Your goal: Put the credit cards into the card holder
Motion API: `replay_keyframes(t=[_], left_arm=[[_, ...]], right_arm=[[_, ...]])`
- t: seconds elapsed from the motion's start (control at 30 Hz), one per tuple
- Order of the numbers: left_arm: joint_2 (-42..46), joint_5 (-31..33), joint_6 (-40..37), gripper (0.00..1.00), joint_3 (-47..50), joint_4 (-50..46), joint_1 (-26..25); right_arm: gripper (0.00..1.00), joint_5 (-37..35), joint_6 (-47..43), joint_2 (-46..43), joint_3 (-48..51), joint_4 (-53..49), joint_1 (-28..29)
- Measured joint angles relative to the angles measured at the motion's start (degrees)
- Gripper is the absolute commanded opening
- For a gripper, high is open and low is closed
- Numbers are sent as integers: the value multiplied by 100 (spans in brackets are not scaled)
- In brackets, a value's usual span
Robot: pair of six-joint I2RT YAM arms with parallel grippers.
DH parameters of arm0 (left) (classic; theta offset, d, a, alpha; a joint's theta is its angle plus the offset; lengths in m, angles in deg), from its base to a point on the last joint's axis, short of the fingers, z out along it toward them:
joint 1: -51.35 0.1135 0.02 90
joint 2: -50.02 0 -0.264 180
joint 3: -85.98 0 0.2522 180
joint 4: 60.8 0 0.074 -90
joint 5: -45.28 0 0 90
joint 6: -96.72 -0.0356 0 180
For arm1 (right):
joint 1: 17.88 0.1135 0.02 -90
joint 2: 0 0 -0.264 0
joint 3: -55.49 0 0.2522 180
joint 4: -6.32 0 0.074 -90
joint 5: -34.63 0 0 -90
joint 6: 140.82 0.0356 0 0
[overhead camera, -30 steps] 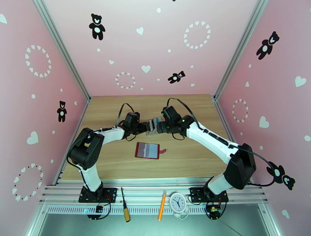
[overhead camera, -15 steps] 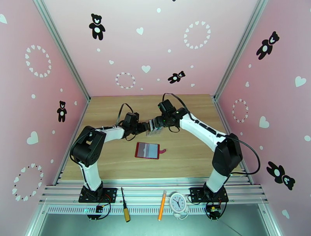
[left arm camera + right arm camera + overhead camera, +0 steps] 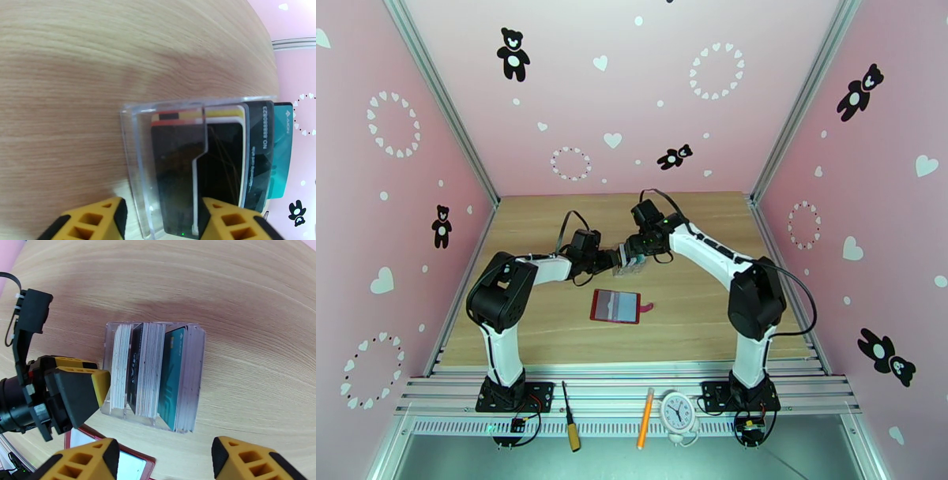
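Note:
Several credit cards stand in a clear slotted rack [image 3: 152, 376] at mid-table: a teal card [image 3: 172, 374], a black card [image 3: 136, 366] and white ones [image 3: 118, 366]. The left wrist view faces the black card [image 3: 177, 165], with the teal card [image 3: 282, 150] behind it. My left gripper [image 3: 162, 205] straddles the rack's low end wall, one finger [image 3: 79, 392] on each side of it. My right gripper [image 3: 164, 449] hovers open above the rack, holding nothing. The red card holder [image 3: 616, 306] lies open on the table nearer the arm bases, its corner [image 3: 130, 467] just under my right fingers.
A screwdriver [image 3: 570, 426], an orange pen [image 3: 645, 426] and a small clock [image 3: 678, 412] lie on the metal rail in front of the table [image 3: 695, 316]. Pink walls close in the left, right and far sides.
The right arm has folded its elbow inward and its gripper has shifted slightly left over the rack. The left gripper, rack and wallet have stayed put.

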Motion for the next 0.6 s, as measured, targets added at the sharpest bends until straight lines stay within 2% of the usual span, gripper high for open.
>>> replay_keyframes(t=[0.27, 0.6], left_arm=[[0, -44, -15, 44, -59, -57, 20], [0, -46, -15, 43, -83, -85, 20]], right_arm=[[56, -116, -87, 289, -179, -160, 0], [55, -337, -201, 562, -474, -297, -17]])
